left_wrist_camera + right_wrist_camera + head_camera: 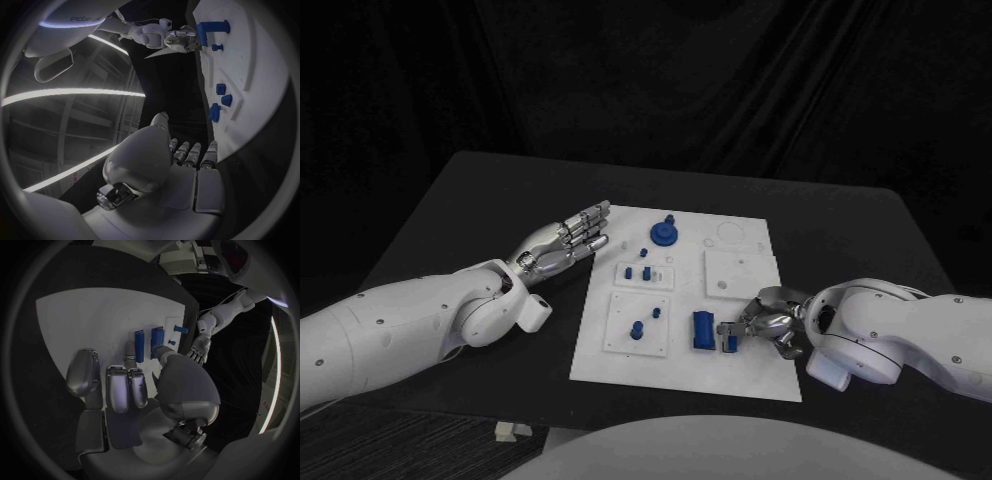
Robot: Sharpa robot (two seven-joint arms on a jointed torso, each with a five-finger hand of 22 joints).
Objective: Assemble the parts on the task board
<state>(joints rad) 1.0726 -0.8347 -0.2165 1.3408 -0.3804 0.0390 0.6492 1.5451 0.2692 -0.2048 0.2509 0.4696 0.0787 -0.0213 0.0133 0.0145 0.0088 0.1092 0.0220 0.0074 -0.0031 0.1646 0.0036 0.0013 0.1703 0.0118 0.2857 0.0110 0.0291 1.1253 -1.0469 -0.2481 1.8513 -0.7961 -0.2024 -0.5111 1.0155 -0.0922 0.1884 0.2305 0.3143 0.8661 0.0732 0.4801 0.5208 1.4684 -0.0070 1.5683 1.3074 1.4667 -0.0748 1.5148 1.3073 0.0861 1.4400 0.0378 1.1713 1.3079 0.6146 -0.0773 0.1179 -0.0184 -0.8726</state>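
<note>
Right hand (764, 322) is at one blue block (702, 331); left hand (568, 240) spread, empty.

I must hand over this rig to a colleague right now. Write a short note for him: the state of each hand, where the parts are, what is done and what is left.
Left hand: open, holds nothing, fingers extended beside the left edge of the task board.
Right hand: at the board's near right part, fingers at a blue block; whether it really grips it cannot be told.
Parts: a taller blue block next to that one, a round blue part at the far side, small blue pieces and on the left panels.
Done: cannot be judged from here.
Left: the assembly; check the right hand's hold first.
</note>
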